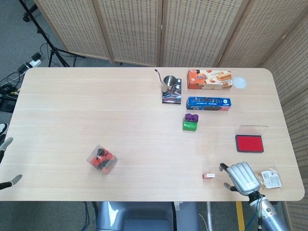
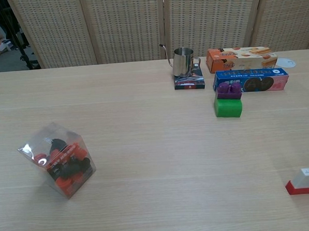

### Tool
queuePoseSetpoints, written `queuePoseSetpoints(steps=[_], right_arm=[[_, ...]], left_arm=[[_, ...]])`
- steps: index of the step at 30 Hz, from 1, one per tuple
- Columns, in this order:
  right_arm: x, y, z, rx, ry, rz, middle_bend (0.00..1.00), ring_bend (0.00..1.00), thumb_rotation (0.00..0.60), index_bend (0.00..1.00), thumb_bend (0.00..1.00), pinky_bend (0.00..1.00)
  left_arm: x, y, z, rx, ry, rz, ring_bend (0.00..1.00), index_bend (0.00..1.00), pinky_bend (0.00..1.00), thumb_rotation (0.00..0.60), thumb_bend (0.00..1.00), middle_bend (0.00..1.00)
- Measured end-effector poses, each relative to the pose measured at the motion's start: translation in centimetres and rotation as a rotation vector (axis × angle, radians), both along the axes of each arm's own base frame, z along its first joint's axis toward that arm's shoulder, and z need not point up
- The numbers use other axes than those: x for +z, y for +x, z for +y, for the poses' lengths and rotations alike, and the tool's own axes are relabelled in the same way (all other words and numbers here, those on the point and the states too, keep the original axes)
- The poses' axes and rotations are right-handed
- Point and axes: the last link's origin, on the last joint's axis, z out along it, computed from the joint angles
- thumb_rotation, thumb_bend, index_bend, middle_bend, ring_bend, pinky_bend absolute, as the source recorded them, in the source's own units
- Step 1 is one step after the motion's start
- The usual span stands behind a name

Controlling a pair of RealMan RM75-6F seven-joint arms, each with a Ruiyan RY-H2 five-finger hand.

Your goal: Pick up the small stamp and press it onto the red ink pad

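The small stamp [image 1: 209, 176] lies untouched at the lower right of the bench [image 1: 96, 120], just left of the right hand [image 1: 242, 177]. Its fingers [image 1: 223, 167] seem apart and empty. The approach is in hand; next comes closing on the stamp, then carrying it to the red ink pad [image 1: 249, 143] above.

A small red and white stamp [image 2: 304, 181] is lying on the table [image 2: 156, 146], far from the clear box [image 2: 57, 159].

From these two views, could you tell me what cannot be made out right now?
- Left hand: cut off by the head view's left edge; open, but not wholly in view.
- Red ink pad: outside the chest view.
- Small stamp: label print too small to read.
- Right hand: absent from the chest view.
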Motion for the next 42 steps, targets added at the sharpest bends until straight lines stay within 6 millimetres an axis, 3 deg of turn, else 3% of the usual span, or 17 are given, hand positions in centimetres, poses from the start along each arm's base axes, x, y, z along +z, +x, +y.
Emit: queuePoseSetpoints(steps=[9,25,42], right_arm=[[-0.9,0.6,0.0,0.013,0.017,0.001,1.00,1.00,0.600,0.43,0.36,1.00],[-2.7,1.9,-0.9,0.015,0.052,0.020,1.00,1.00,0.600,0.43,0.36,1.00],[-4.5,2.0,-1.3,-0.008,0.081,0.035,1.00,1.00,0.600,0.44,0.36,1.00]], left_arm=[[0.2,-0.1,0.0,0.000,0.002,-0.008,0.00,0.00,0.00,0.600,0.00,0.00],[0.3,-0.1,-0.1,-0.001,0.003,-0.011,0.00,0.00,0.00,0.600,0.00,0.00],[0.4,-0.2,-0.1,0.004,0.005,-0.012,0.00,0.00,0.00,0.600,0.00,0.00]])
